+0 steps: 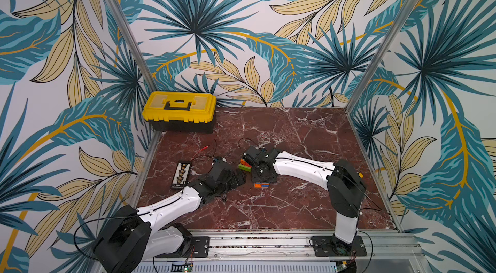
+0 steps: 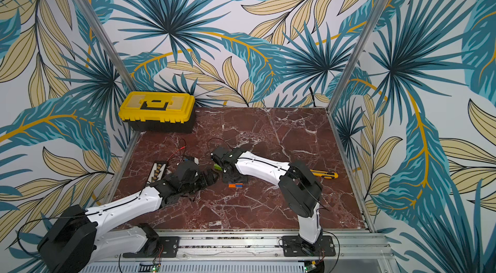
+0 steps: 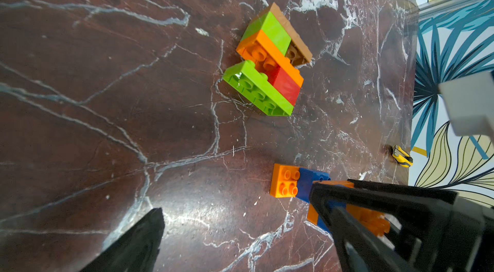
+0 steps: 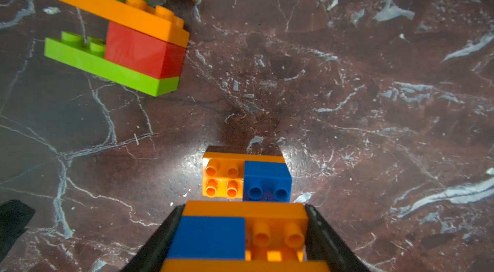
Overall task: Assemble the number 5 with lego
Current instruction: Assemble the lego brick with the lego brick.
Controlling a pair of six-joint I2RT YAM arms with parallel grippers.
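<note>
Right jaws clamp orange-blue cluster [image 4: 213, 236]; left jaws gape.

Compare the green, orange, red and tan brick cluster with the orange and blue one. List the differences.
Colours: the green, orange, red and tan cluster shows four; the orange and blue cluster shows two. Grip: no gripper touches the green, orange, red and tan cluster; the right gripper clamps the orange and blue cluster. Both are joined studded bricks that include orange.

Far right of table bare; toolbox [image 1: 179, 109] blocks far-left corner; open gap between green-orange-red cluster [image 3: 267, 70] and orange-blue cluster [image 3: 284, 183].
</note>
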